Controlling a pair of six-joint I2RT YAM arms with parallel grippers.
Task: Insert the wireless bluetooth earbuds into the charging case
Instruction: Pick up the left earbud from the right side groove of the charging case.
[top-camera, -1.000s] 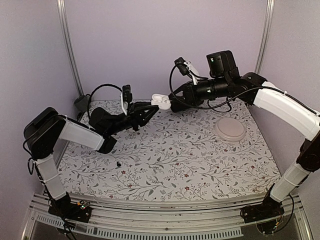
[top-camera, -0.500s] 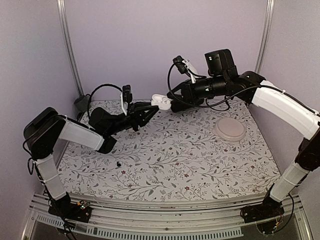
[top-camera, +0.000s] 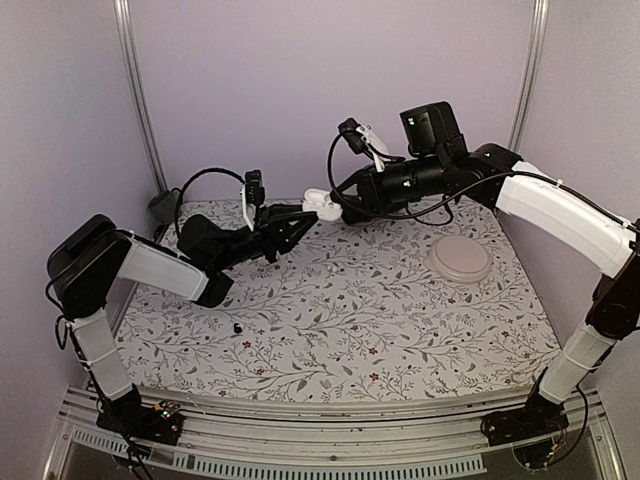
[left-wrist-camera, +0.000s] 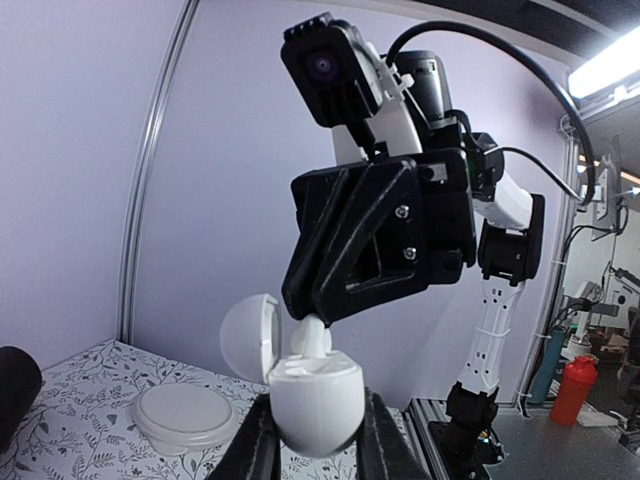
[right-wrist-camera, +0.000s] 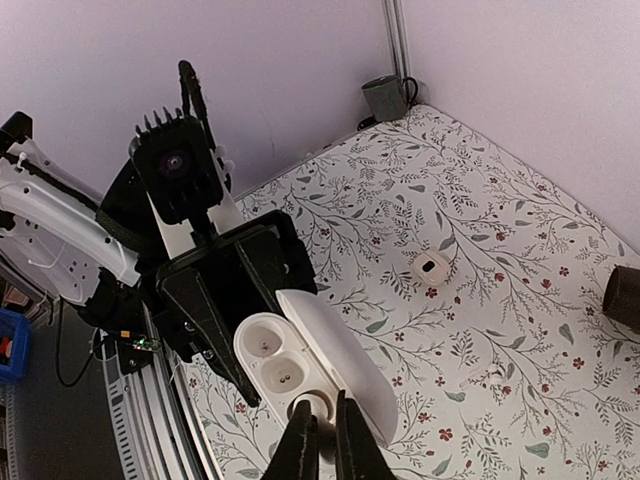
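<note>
Right, the left gripper (left-wrist-camera: 318, 428) is clamped on the charging case (left-wrist-camera: 312, 385), one finger on each side of its rounded body. It holds the case in the air over the far middle of the flowered table (top-camera: 380, 320), between the two arms. The hinged lid (left-wrist-camera: 250, 338) stands open. In the right wrist view I can see two round sockets (right-wrist-camera: 272, 362) side by side in the case body.

The right gripper (right-wrist-camera: 322, 425) reaches in from the right and meets the case from above. Its fingers are pinched nearly together on one white earbud (right-wrist-camera: 312, 405). In the left wrist view that earbud (left-wrist-camera: 313, 338) hangs from the black fingertips and touches the open top of the case. I cannot tell whether it sits in a socket or only at the rim.

Down on the table, a pale round dish (top-camera: 459, 260) lies at the far right. A tiny black bit (top-camera: 237, 327) lies near the left. A small white round lump with a dark spot (right-wrist-camera: 430, 267) rests on the cloth, well apart from the case.
</note>
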